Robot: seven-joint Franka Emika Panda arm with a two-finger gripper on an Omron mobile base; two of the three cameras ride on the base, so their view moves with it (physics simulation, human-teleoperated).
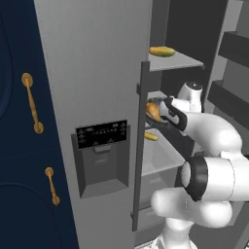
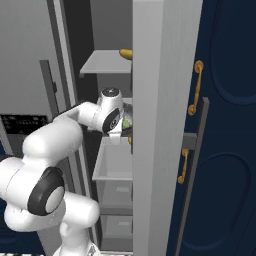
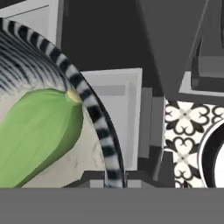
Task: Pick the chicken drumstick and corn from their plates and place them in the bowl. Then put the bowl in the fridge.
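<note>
My gripper (image 1: 154, 115) is clamped on the bowl (image 3: 98, 127) rim (corn (image 3: 37, 133) lower left) — I'd keep it level, set it down inside the fridge (image 1: 92, 73).

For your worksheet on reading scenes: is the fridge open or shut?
Open. The fridge door stands swung out, its shelves are exposed, and the arm reaches inside.
</note>
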